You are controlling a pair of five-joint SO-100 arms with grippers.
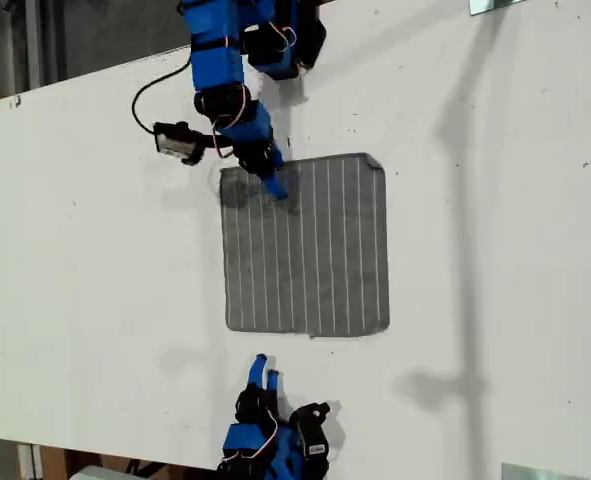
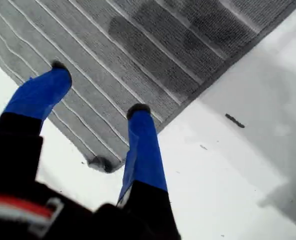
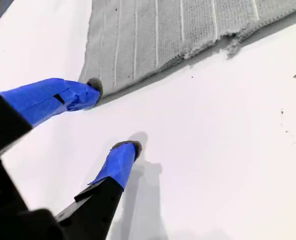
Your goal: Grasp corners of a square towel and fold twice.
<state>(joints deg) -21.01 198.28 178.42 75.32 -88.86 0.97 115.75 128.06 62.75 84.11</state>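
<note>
Both grippers are spread wide, neither one pinching anything.

Exterior view: the towel [image 1: 306,245] lies flat and unfolded on the white table [image 1: 495,250], roughly mid-table. It's basically square, so no real long axis, but the pale stripes run from the top arm's side toward the bottom arm's side. My first gripper [image 1: 275,187] is the one coming in from the view's top, over the towel's top edge near its upper-left corner [image 1: 231,178] in this view. My second gripper [image 1: 265,368] sits on bare table just below the bottom edge, apart from the cloth. Loads of open table to the view's left and right of the towel.

First wrist view: my first gripper [image 2: 100,87] has both blue fingers over striped fabric, jaws well apart, with a rounded corner [image 2: 103,164] just beside the nearer finger [image 2: 144,147].

Second wrist view: my second gripper [image 3: 112,115] is open; one fingertip [image 3: 93,86] is right at the towel's edge [image 3: 153,70], though I can't tell if it's touching, and the other is over bare table.
</note>
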